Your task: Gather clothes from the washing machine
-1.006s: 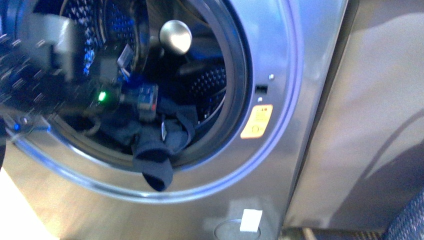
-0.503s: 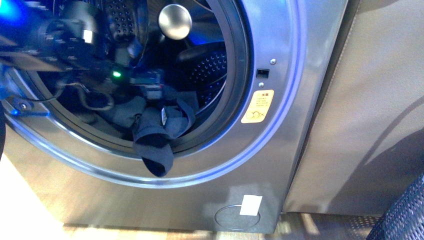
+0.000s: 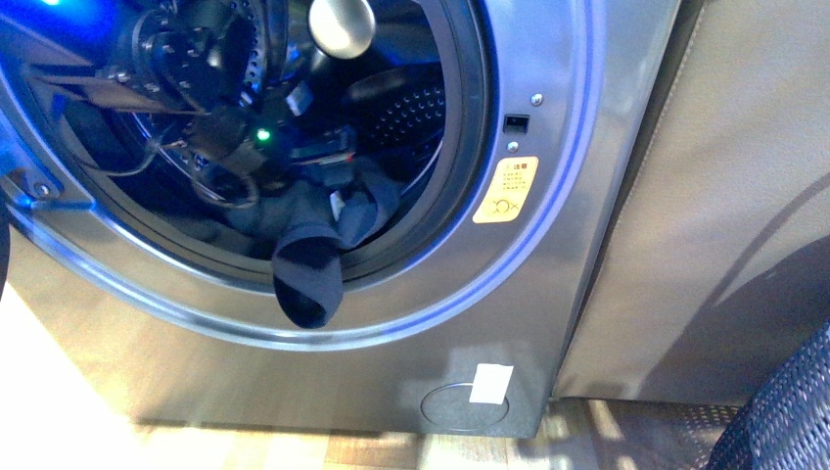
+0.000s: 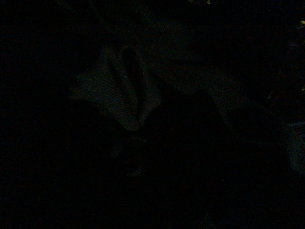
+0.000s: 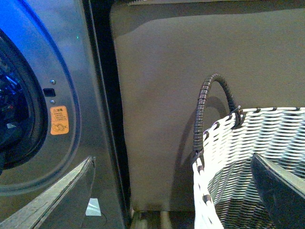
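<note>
The grey washing machine (image 3: 548, 117) fills the front view, its round door opening facing me. Navy clothes (image 3: 311, 264) lie in the drum's mouth, and one piece hangs down over the dark rim. My left arm (image 3: 230, 137), with a green light on it, reaches into the drum. My left gripper (image 3: 328, 168) sits right at the top of the clothes pile, its jaws lost in the dark. The left wrist view is dark. My right gripper (image 5: 171, 191) is open and empty, outside the machine, between the washing machine (image 5: 57, 62) and a woven basket.
A white woven basket (image 5: 248, 143) with a dark handle (image 5: 205, 109) stands to the right of the machine, against a grey-brown panel (image 5: 190, 62). A woven edge (image 3: 783, 411) shows at the front view's lower right. An orange sticker (image 3: 506, 191) marks the machine's front.
My left arm has moved right and deeper into the drum, onto the clothes pile. The hanging piece stays over the rim. The view has shifted slightly.
</note>
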Tool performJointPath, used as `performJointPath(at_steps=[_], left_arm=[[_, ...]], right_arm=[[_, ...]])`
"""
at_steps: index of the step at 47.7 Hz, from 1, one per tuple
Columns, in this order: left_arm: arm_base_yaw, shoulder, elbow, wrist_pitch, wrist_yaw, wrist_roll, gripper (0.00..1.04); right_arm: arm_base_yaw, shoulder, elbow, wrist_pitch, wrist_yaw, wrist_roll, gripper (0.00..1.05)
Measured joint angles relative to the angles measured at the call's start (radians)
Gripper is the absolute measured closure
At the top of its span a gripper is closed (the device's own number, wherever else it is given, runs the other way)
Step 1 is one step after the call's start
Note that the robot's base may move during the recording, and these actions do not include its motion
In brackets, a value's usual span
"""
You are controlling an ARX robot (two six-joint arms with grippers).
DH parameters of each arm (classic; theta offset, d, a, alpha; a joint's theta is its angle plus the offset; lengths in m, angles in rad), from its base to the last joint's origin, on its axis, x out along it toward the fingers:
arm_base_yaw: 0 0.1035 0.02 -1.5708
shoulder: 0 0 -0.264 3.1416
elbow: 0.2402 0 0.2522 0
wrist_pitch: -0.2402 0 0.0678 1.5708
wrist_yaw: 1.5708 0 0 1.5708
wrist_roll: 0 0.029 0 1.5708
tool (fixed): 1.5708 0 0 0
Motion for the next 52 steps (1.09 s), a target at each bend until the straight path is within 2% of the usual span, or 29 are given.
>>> performJointPath(at_steps=[14, 22, 29, 52], left_arm=[[-0.056, -0.022, -0.013, 0.005, 0.051, -0.048, 0.07], [-0.071, -0.031, -0.016, -0.028, 0.016, -0.012, 0.07], [-0.075, -0.031, -0.015, -0.083, -0.035, 0.101, 0.07], [-0.057, 0.031, 0.002, -0.091, -0.089, 0.227, 0.07]], right_arm=[[0.0, 0.0, 0.0, 0.0, 0.0, 0.0, 0.08], [0.0, 0.0, 0.0, 0.0, 0.0, 0.0, 0.08], [0.0, 0.0, 0.0, 0.0, 0.0, 0.0, 0.08], [0.0, 0.0, 0.0, 0.0, 0.0, 0.0, 0.08]])
